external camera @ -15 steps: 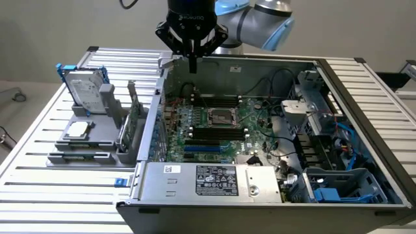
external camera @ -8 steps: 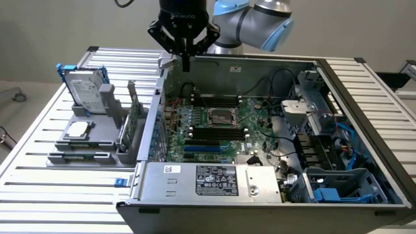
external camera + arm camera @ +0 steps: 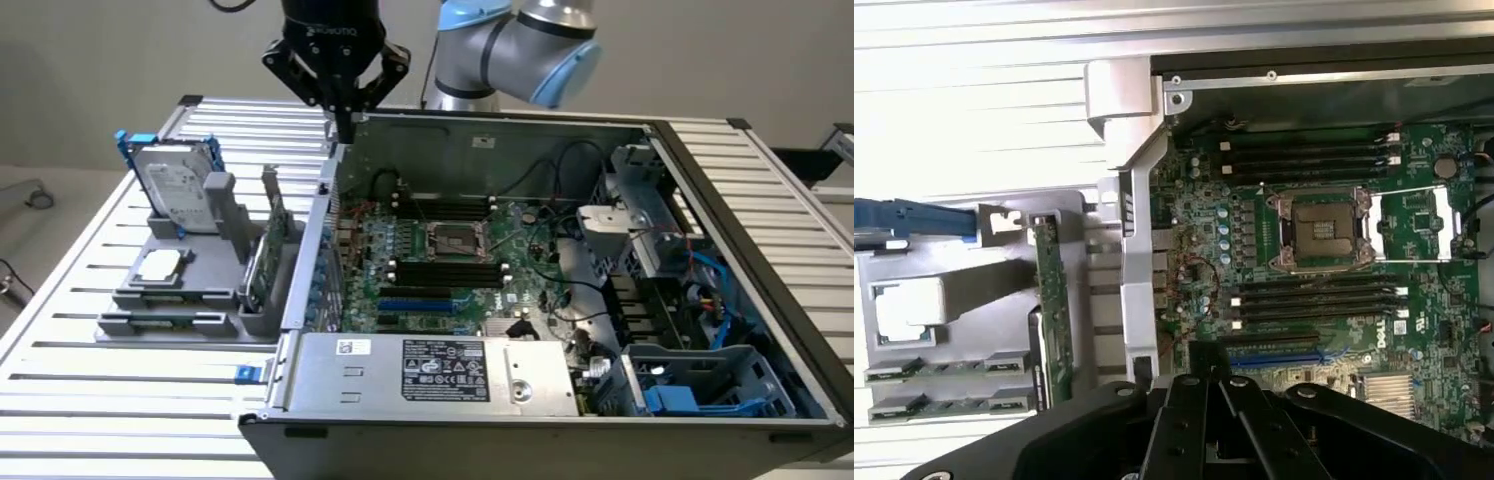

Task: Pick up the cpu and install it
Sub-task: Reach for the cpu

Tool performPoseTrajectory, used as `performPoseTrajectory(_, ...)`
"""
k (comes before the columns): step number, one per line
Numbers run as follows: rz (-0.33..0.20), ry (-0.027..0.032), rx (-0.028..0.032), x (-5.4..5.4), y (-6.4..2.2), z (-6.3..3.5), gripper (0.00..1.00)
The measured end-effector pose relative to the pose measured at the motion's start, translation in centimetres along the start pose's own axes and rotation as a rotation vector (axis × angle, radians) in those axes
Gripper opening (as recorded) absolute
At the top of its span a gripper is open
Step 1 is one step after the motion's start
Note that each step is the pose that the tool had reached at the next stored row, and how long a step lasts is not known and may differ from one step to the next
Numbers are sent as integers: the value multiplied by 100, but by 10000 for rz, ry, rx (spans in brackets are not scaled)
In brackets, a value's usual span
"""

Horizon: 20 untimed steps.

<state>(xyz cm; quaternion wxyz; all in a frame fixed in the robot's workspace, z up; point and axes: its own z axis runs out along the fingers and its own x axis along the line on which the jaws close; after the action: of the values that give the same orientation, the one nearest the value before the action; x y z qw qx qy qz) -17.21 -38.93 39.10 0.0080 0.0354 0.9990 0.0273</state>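
**One cpu [image 3: 160, 264] waiting, one closed gripper [image 3: 344, 128] above the case wall**

Farthest to the exterior view's left, the hard drive [image 3: 174, 185] stood upright in its blue frame at the back of a grey holder [image 3: 147, 298]. Just in front of it the cpu lay flat in its own pocket of that holder, silvery top up, with nothing touching it. In the same holder a green card [image 3: 278, 235] stood on edge.

Next came the gripper, hanging over the left wall of the open computer case [image 3: 507, 145]. Its fingers were pressed together and held nothing, and it was well apart from the cpu. Further right, the socket [image 3: 454, 240] sat on the green board inside the case, its dark centre bare.

From where I stood, the job looked barely started, with the reach for the cpu as the step in hand. To do it well, I judged, the fingers would have to spread while high, come down square over the pocket, clear of the hard drive and the card, and take the cpu by its edges, kept level.
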Motion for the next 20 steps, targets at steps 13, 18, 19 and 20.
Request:
performPoseTrajectory(13, 1, 3, -13, 596, 36, 43, 11)
performPoseTrajectory(18, 1, 3, -19, 827, 50, 62, 11)
performPoseTrajectory(19, 1, 3, -19, 872, 53, 67, 11)
performPoseTrajectory(20, 1, 3, -19, 918, 56, 72, 11)
